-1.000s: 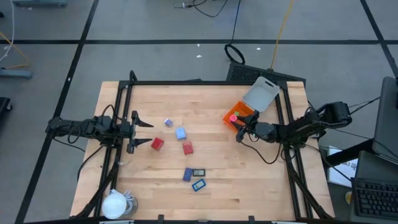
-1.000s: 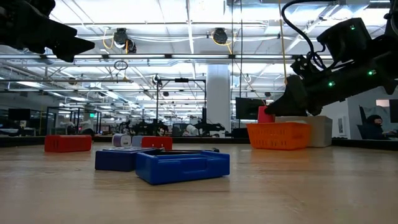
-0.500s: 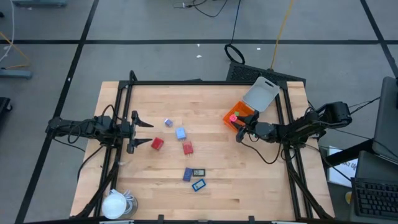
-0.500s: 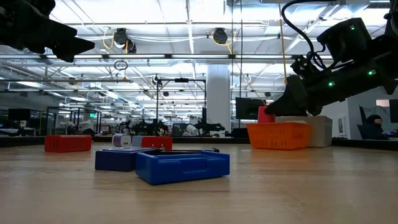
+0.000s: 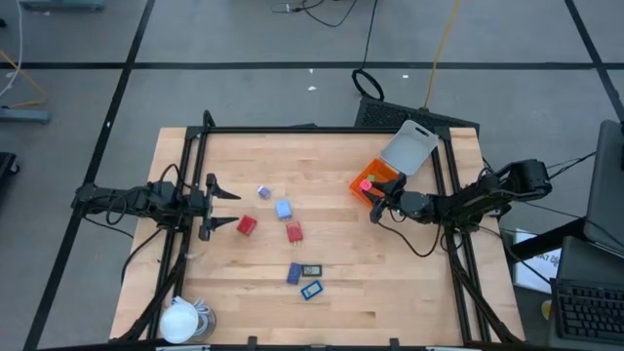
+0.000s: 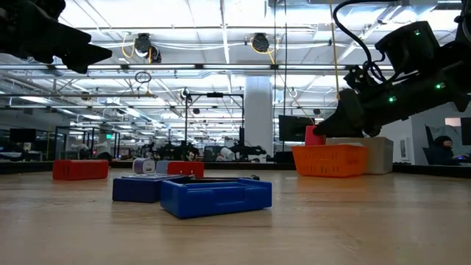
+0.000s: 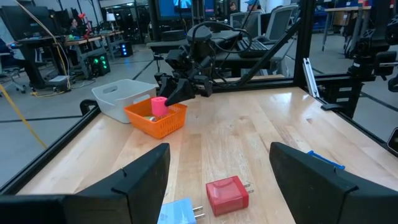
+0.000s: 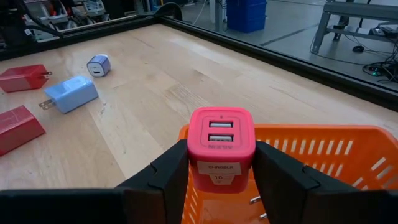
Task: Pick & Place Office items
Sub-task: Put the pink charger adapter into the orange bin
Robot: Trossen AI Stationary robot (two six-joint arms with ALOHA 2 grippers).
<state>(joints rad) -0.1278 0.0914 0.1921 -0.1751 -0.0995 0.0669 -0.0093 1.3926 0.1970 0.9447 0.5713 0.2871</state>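
My right gripper point(image 5: 372, 195) is shut on a pink plug-in charger block point(image 8: 221, 146) over the orange basket point(image 8: 323, 149) at the table's far right. The other office items lie mid-table: a purple cube point(image 5: 263, 192), a pale blue block point(image 5: 284, 208), two red blocks point(image 5: 246, 225) point(image 5: 294, 232), a blue piece point(image 5: 294, 274), a dark flat rectangle point(image 5: 312, 270) and a blue flat rectangle point(image 5: 312, 290). My left gripper point(image 5: 232, 210) hangs open at the table's left, above the wood, with nothing between its fingers. My right gripper pinches the pink charger by its two opposite sides point(image 8: 194, 163), one finger point(image 8: 168, 177) on each. The fingers come nearly level from the table's right, slanting slightly down. The charger is lifted, its face with two sockets turned up, over the basket's rim point(image 8: 292, 134).
A grey bin stands at the basket's far side. A white round lump with a cord point(image 5: 180, 320) sits at the near left corner. A black frame point(image 5: 312, 129) runs around the table. Bare wood lies between the items and the basket.
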